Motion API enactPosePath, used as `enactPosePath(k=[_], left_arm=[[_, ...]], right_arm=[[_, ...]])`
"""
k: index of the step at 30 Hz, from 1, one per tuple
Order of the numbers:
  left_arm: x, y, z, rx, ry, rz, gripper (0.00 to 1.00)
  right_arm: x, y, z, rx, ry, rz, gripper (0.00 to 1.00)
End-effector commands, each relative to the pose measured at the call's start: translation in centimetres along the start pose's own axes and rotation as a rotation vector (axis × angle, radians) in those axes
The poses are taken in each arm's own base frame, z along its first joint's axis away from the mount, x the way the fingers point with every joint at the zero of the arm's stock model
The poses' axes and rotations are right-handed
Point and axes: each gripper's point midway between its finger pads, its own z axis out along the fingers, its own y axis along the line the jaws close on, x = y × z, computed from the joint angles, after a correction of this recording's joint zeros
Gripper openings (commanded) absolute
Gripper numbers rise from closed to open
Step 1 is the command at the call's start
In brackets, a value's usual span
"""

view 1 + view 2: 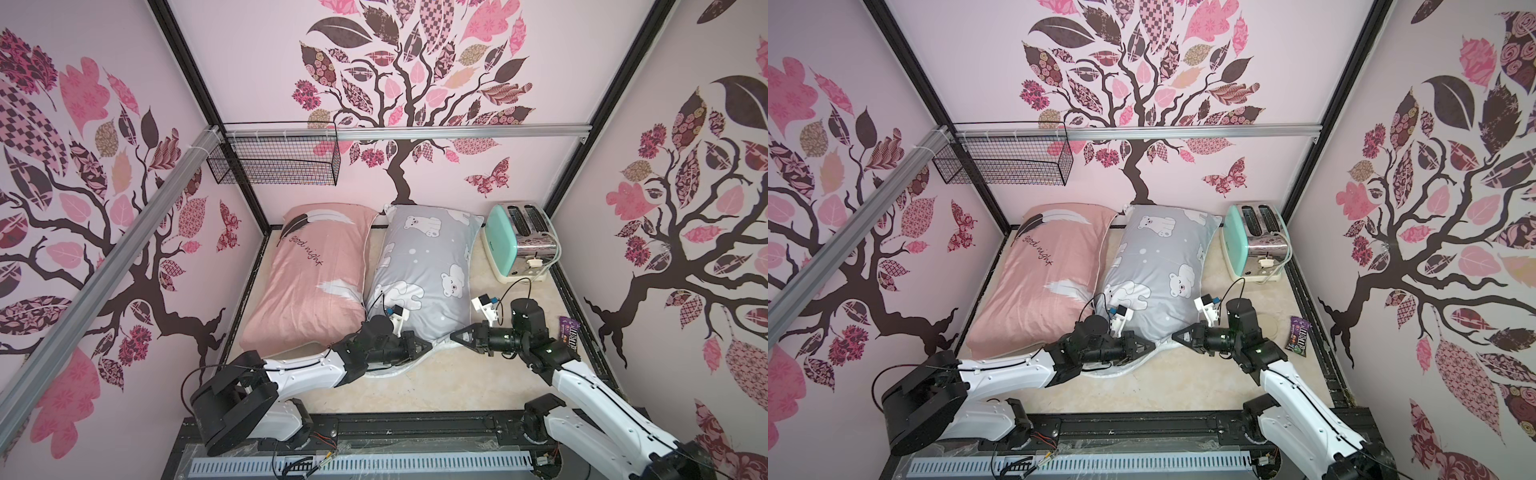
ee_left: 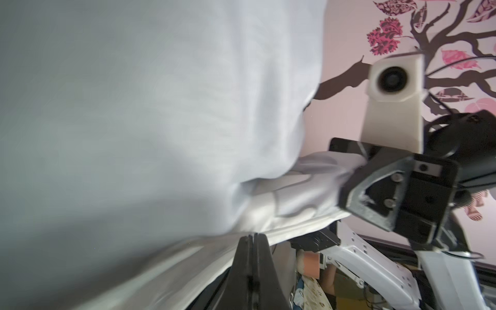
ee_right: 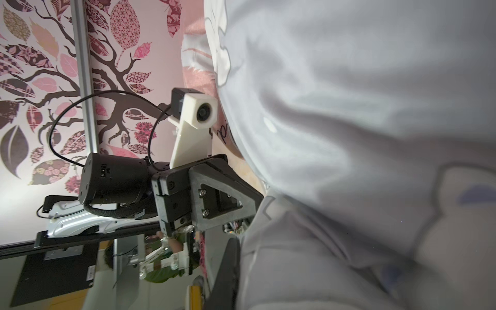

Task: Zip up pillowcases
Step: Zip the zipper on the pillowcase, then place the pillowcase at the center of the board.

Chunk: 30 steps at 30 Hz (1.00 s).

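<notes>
Grey pillowcase (image 1: 424,270): laid on the surface (image 1: 457,386), its near end gathered between the two sets of jaws, the rest stretched away from them toward the back wall
Left jaws: pressed fully together in the left wrist view, with a thin fold of the near hem pinched between them; whether a zip pull is caught in that fold cannot be told
Right jaws: also closed, with a bunched corner of the same hem gripped; the tips are turned toward the left jaws, and a short span of cloth is left between the two
Pink pillowcase (image 1: 307,274): set alongside the grey one and touching it, on the side of the left jaws away from the right jaws; it is held by nothing, and its near end is partly hidden by the left arm (image 1: 307,368)
Progress: judged early; white inner cloth (image 1: 390,371) is seen spilling out just below the left jaws, so the grey opening is taken as not yet closed; no zip teeth can be made out on either case, and both are judged still to be zipped
Materials: soft woven cotton over plump stuffing, smooth and creased where gripped; white bears printed on grey, feathers and script on pink
Shapes: long rounded rectangles, puffed in the middle and flattened at the hems
Beyond the right jaws: a mint and chrome toaster (image 1: 519,241), hard and boxy
Behind the right jaws: a glossy sweet packet (image 1: 571,332)
</notes>
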Motion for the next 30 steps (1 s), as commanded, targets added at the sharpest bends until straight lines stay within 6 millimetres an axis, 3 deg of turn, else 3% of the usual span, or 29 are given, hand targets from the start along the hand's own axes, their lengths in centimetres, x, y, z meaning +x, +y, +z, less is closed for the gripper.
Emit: enactPosePath(k=[1, 5, 11, 15, 21, 22, 23, 24, 25, 27, 30], left_arm=[[0.4, 5.0, -1.5, -0.187, -0.013, 0.029, 0.0], [1.2, 9.1, -4.3, -0.378, -0.023, 0.05, 0.0], [2.9, 13.7, -8.2, -0.586, -0.004, 0.068, 0.0], [3.3, 15.3, -9.8, -0.651, -0.02, 0.077, 0.0], [3.4, 15.0, -10.6, -0.664, -0.018, 0.077, 0.0], [2.9, 14.1, -10.3, -0.627, -0.035, 0.096, 0.02], [2.4, 12.9, -10.2, -0.596, -0.051, 0.107, 0.14], [1.6, 11.3, -10.4, -0.575, -0.07, 0.133, 0.24], [0.4, 9.5, -11.0, -0.57, -0.104, 0.167, 0.35], [-2.4, 6.6, -13.3, -0.613, -0.213, 0.252, 0.54], [-8.0, 4.9, -18.5, -0.804, -0.434, 0.381, 0.72]], right_arm=[[-1.8, -1.6, -2.5, 0.234, -0.093, -0.071, 0.0], [-4.4, -3.2, -5.4, 0.47, -0.213, -0.12, 0.0], [-7.9, -3.4, -8.2, 0.613, -0.358, -0.156, 0.0], [-8.7, -3.6, -8.3, 0.649, -0.371, -0.165, 0.0], [-8.5, -4.2, -8.6, 0.686, -0.352, -0.194, 0.0], [-8.5, -4.0, -8.5, 0.684, -0.334, -0.205, 0.14], [-8.6, -4.0, -8.6, 0.697, -0.329, -0.211, 0.48], [-9.0, -4.0, -9.1, 0.73, -0.34, -0.226, 0.91], [-9.7, -4.1, -10.1, 0.787, -0.374, -0.247, 0.99], [-11.7, -3.7, -12.3, 0.888, -0.47, -0.309, 1.0], [-14.9, -4.1, -13.8, 0.997, -0.621, -0.47, 0.99]])
